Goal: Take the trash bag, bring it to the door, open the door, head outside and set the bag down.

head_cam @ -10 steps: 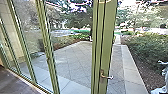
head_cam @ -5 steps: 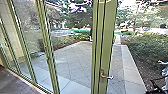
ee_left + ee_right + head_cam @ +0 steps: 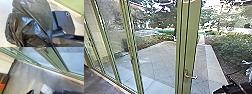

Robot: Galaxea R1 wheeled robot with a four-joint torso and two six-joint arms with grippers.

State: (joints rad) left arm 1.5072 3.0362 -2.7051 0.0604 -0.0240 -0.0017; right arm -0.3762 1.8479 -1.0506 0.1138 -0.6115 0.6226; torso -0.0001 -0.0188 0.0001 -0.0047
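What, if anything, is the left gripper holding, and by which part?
Probably the black trash bag, which bulges large in the left wrist view. The place of any hold is hidden, so which part cannot be told.

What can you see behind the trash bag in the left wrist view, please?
Pale floor shows beyond the trash bag; anything directly behind the bag is covered by its dark plastic and cannot be seen.
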